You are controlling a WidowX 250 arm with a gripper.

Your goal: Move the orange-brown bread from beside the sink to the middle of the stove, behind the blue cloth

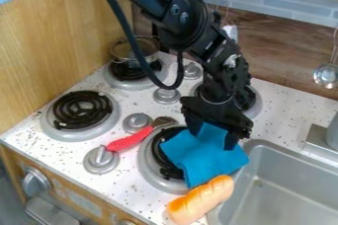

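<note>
- Speckled countertop — holds burners and knobs.
- Grey sink, at right.
- Blue cloth, partly over the front burner.
- Claw — wide open, fingers straddling the cloth; any grip, I can't tell.
- Bread roll, beside the cloth.
- Red-handled tool.

- No text, brand, number or sign can be read.
- A pale strip, seemingly a label, sits on the wooden stove front; whatever it may bear is too small to make out.
- Faint marks show on that same front, just beside the large grey knob, also too small to tell.
</note>
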